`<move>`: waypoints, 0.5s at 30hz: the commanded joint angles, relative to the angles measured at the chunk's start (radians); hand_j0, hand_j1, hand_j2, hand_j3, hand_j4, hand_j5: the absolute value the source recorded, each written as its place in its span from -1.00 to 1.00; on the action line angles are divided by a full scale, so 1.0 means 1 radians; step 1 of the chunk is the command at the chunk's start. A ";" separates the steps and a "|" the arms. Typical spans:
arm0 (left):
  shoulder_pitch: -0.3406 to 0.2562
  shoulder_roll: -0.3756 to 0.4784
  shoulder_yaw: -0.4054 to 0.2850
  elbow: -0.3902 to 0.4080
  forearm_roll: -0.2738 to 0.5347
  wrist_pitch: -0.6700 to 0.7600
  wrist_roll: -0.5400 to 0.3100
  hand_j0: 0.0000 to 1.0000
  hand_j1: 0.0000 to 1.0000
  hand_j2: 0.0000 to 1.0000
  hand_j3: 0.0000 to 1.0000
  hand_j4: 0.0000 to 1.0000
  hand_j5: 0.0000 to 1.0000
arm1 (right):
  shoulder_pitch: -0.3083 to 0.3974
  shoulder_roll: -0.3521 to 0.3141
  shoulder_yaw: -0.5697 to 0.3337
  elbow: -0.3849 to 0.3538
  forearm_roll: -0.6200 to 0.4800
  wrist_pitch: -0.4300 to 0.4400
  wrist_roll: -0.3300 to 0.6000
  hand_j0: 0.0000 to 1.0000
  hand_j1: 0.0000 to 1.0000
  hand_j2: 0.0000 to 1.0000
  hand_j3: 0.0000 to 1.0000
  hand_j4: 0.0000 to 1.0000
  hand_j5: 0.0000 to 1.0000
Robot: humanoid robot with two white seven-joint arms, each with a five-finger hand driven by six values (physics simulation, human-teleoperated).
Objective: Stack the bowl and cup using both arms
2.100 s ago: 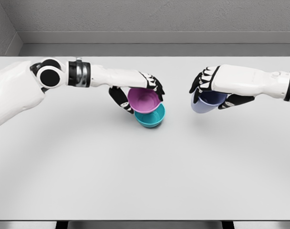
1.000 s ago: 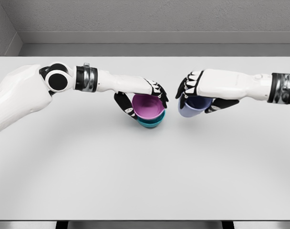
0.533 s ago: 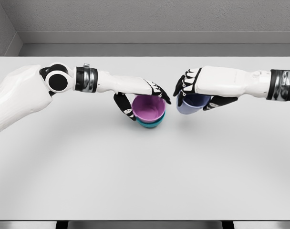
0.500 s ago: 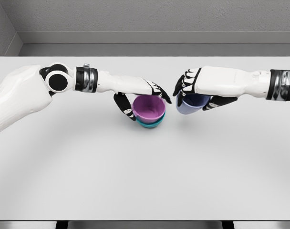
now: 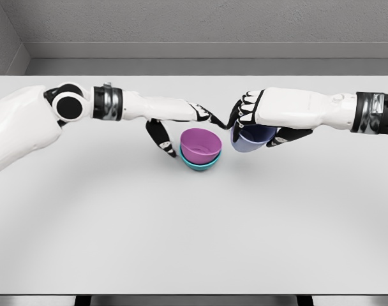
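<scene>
A purple bowl [image 5: 201, 143] sits nested inside a teal bowl [image 5: 200, 164] near the middle of the white table [image 5: 194, 223]. My left hand [image 5: 181, 127] hovers just behind and left of the stack, its fingers spread and off the purple bowl, thumb hanging down beside it. My right hand [image 5: 254, 124] holds a lavender-blue cup [image 5: 250, 138] from above, tilted, just right of the stack and slightly above table level. The cup's rim is close to the purple bowl's right edge.
A grey wall [image 5: 194, 25] runs behind the table's far edge. The table's front edge [image 5: 194, 294] lies at the bottom of the picture.
The left hand has set the purple bowl into the teal bowl and let go. The right hand has carried the cup leftwards towards the stack.
</scene>
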 commanded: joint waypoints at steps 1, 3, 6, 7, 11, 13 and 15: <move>0.000 0.029 0.006 -0.001 0.022 0.002 0.001 1.00 1.00 1.00 1.00 1.00 1.00 | 0.000 -0.001 -0.001 0.000 -0.007 0.003 -0.001 0.10 0.10 0.10 0.10 0.10 0.10; 0.000 0.058 0.007 -0.004 0.045 0.002 0.001 1.00 1.00 1.00 1.00 1.00 1.00 | 0.000 -0.001 -0.001 0.000 -0.007 0.003 -0.001 0.10 0.10 0.10 0.10 0.10 0.10; 0.005 0.092 0.039 -0.011 0.051 0.002 0.003 1.00 1.00 1.00 1.00 1.00 1.00 | -0.005 0.001 -0.001 0.001 -0.007 0.003 -0.001 0.10 0.10 0.10 0.10 0.10 0.10; 0.008 0.101 0.049 -0.014 0.068 0.002 0.001 1.00 1.00 1.00 1.00 1.00 1.00 | -0.014 0.008 -0.001 0.001 -0.009 0.003 -0.001 0.10 0.10 0.10 0.10 0.10 0.10; 0.014 0.167 0.069 -0.044 0.115 0.002 0.003 1.00 1.00 1.00 1.00 1.00 1.00 | -0.032 0.032 0.016 0.007 -0.009 0.003 -0.001 0.10 0.10 0.10 0.10 0.10 0.10; 0.025 0.202 0.073 -0.072 0.135 0.002 0.003 1.00 1.00 1.00 1.00 1.00 1.00 | -0.037 0.039 0.021 0.009 -0.009 0.003 -0.001 0.10 0.10 0.10 0.10 0.10 0.10; 0.081 0.242 0.144 -0.092 0.143 0.002 0.003 1.00 1.00 1.00 1.00 1.00 1.00 | -0.043 0.051 0.024 0.012 -0.010 0.003 -0.001 0.10 0.10 0.10 0.10 0.10 0.10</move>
